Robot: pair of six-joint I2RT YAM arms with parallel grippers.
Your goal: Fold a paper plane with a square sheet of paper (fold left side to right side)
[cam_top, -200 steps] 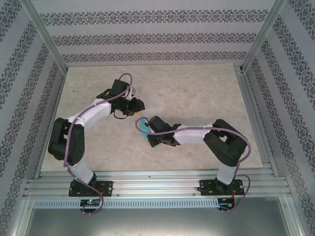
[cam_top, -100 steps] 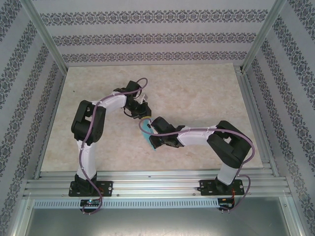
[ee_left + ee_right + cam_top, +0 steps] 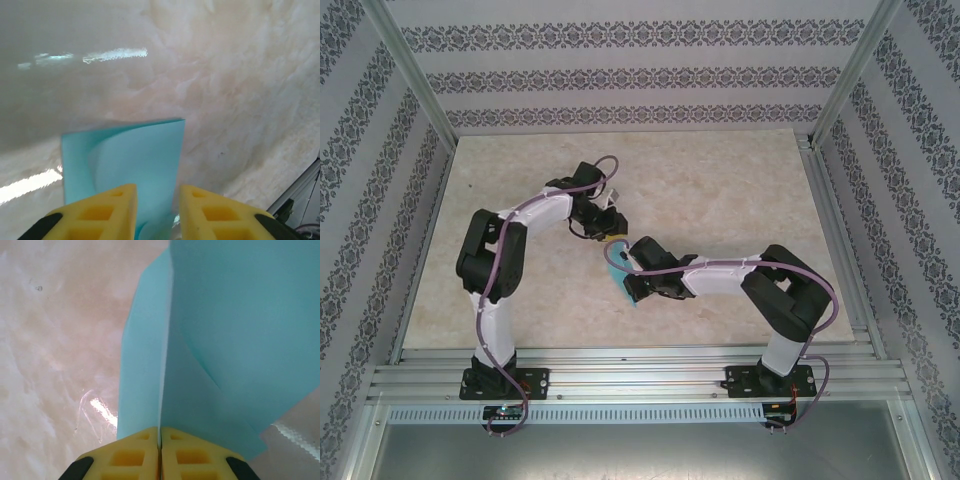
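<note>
The turquoise-blue sheet of paper [image 3: 617, 278] is doubled over at the table's centre, and the arms hide most of it from above. My right gripper [image 3: 626, 268] is shut on it. In the right wrist view the yellow fingertips [image 3: 140, 447] pinch the paper's [image 3: 225, 340] layered edge, with no gap at the right gripper [image 3: 160, 432]. My left gripper [image 3: 611, 229] sits just beyond the paper, open. In the left wrist view the left gripper [image 3: 157, 195] straddles the right edge of the curved sheet [image 3: 135, 160] without clamping it.
The beige marbled tabletop [image 3: 720, 190] lies open all round the two grippers. Patterned walls and aluminium rails [image 3: 640, 380] border the workspace. Reflected light glints on the table beside the paper.
The left arm has swung in from the left and brought its gripper down to the paper's far edge. The right gripper has kept its hold, shifting slightly.
</note>
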